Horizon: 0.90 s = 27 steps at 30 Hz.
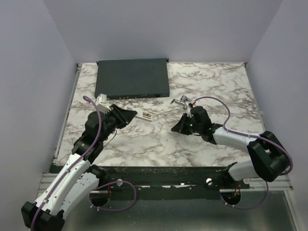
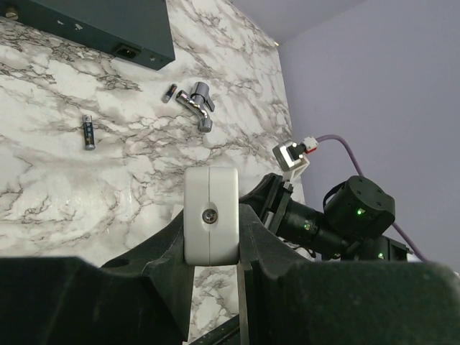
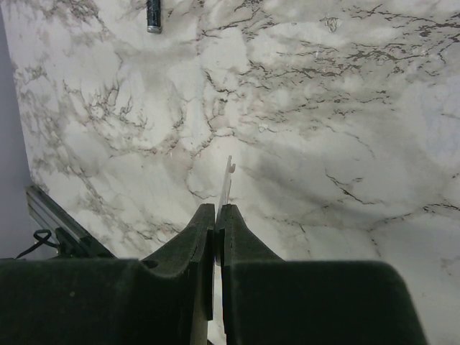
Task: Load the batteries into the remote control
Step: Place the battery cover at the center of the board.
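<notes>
Overhead, left gripper (image 1: 134,114): my fingers reached right over the marble table (image 1: 144,149), clenched. What they held was too small to tell from there.
Overhead, right gripper (image 1: 173,129): it pointed back toward the left one, near it but apart, with the jaws pressed together.
Overhead, surroundings: dark-grey box (image 1: 132,79) at the far edge; chrome piece (image 1: 182,102) lying just beyond my right arm.
Left wrist, grasp: my left fingers clamped the remote control (image 2: 210,215) by its sides, a white end with a screw facing the camera.
Left wrist, loose parts: nearer battery (image 2: 88,132) lay alone on the marble; farther battery (image 2: 169,93) lay just beside the chrome piece.
Left wrist, compartment: hidden, so I could not tell whether it stood open.
Right wrist, grasp: my right fingers pinched a thin white sliver (image 3: 227,180) seen edge-on, probably the remote's back cover.
Right wrist, loose parts: lone battery (image 3: 154,14) at the top edge, well apart from my fingertips. Which of the two it was I could not tell.
Progress, done: judging by the grips, the cover was off and the remote control was in hand.
Progress, left: the nearer battery and the farther battery both lay on the table, so neither was loaded. Each had to be picked up and seated, then the cover refitted, and one hand would first have to free itself.
</notes>
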### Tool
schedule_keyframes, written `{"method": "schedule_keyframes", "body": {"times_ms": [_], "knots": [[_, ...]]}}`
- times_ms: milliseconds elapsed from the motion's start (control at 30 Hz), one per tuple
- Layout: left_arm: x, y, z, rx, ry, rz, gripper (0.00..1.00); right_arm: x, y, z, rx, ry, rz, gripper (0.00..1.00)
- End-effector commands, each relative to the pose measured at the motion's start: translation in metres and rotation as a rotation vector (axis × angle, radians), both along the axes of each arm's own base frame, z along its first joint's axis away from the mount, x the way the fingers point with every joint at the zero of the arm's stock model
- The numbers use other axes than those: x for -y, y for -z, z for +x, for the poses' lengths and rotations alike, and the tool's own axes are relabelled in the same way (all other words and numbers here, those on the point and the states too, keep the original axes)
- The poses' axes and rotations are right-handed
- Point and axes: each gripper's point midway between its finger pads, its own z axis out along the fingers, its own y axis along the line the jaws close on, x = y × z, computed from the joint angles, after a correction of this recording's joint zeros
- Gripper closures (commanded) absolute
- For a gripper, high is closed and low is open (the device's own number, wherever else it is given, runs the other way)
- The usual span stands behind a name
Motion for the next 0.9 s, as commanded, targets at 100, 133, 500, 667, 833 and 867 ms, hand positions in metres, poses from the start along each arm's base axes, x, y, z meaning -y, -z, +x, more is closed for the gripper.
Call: {"method": "schedule_keyframes", "body": {"times_ms": [100,133,500,667,833,867], "knots": [[-0.003,-0.016,0.002,0.026,-0.017,-0.010,1.00,-0.002,-0.006,0.002,0.026,-0.010,0.020,0.99],[-0.004,-0.015,0.002,0.022,-0.021,-0.007,1.00,-0.002,-0.005,0.002,0.026,-0.012,0.018,0.99],[-0.007,-0.009,0.002,0.004,-0.041,0.002,1.00,0.001,-0.005,0.005,0.027,0.012,0.007,0.99],[-0.009,-0.005,0.002,-0.010,-0.050,0.004,1.00,0.003,-0.009,0.009,0.051,0.028,0.004,0.99],[-0.010,-0.005,0.001,-0.012,-0.050,0.012,1.00,0.006,-0.032,0.031,0.132,0.063,-0.010,0.99],[-0.010,-0.006,0.001,-0.011,-0.050,0.015,1.00,0.006,-0.038,0.038,0.145,0.068,-0.013,0.99]]}}
